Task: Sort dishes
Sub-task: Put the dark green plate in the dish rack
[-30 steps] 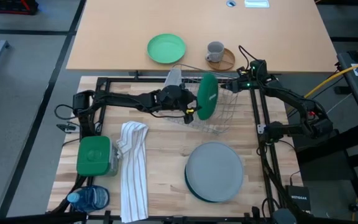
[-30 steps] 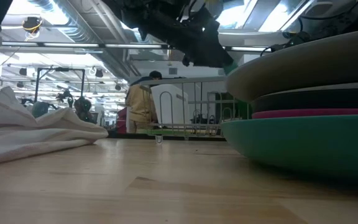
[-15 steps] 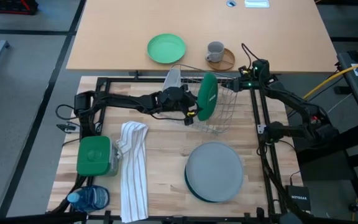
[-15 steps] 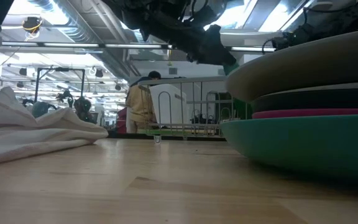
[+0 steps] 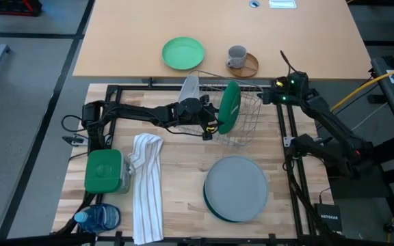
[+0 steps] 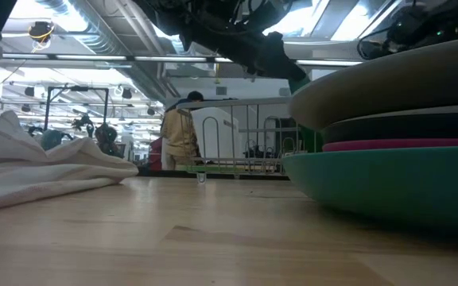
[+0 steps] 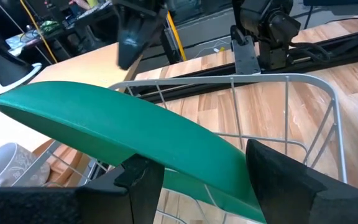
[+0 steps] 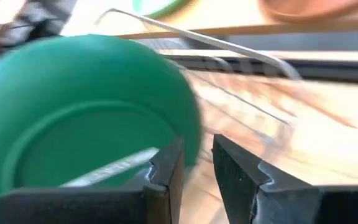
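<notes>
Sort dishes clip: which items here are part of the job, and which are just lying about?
Job: dark green round plate, on edge over the wire dish rack, held by the left gripper; stack of round plates, light grey on top.

Lying about: small mint-green plate, grey mug, striped cloth, green-lidded container, blue bottle.

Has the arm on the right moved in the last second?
Yes. The right gripper has pulled back rightward from the wire rack.

Your way into the silver wire dish rack [image 5: 241,116] is blocked by the upright dark green round plate [image 5: 228,106] (left gripper [image 5: 211,124] alongside); bare wooden tabletop [image 5: 183,178] lies in front.
</notes>
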